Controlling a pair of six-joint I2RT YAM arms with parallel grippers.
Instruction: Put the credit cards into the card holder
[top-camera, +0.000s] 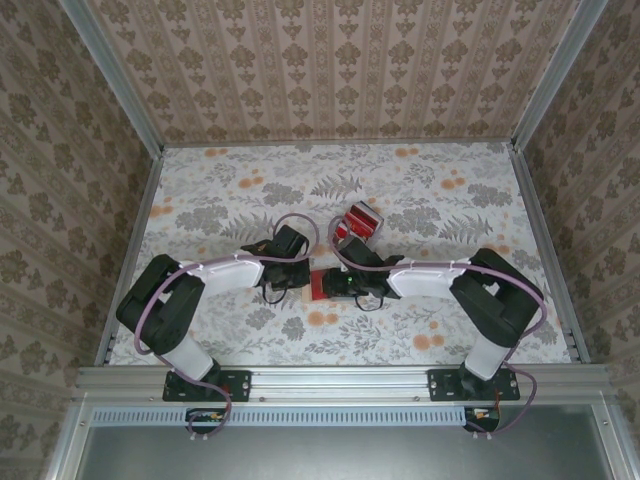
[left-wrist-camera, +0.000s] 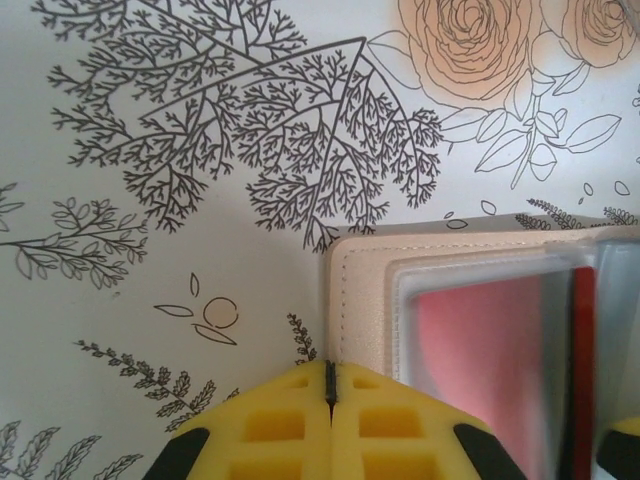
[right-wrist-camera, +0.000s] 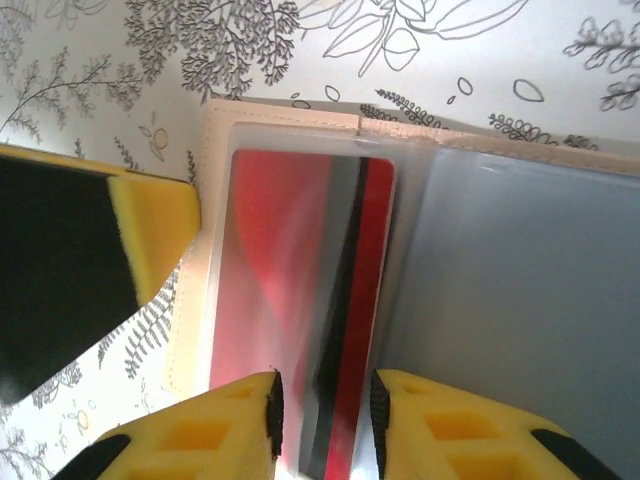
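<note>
The tan card holder (top-camera: 317, 283) lies open on the floral table between both arms. In the left wrist view its stitched tan border (left-wrist-camera: 360, 300) frames a clear pocket with a red credit card (left-wrist-camera: 470, 360) behind it. My left gripper (left-wrist-camera: 330, 385) is shut, its tips meeting right at the holder's left edge. My right gripper (right-wrist-camera: 322, 425) stands open over the holder (right-wrist-camera: 212, 180). Its fingers sit over a red, black-striped credit card (right-wrist-camera: 365, 260) that lies flat in the pocket. More red credit cards (top-camera: 358, 222) lie stacked behind.
The holder's right half is a grey clear sleeve (right-wrist-camera: 510, 300). The left gripper's yellow finger (right-wrist-camera: 150, 225) sits against the holder's left border. Patterned walls and metal rails (top-camera: 540, 250) ring the table. Open floral tabletop (top-camera: 220, 190) stretches to the back and sides.
</note>
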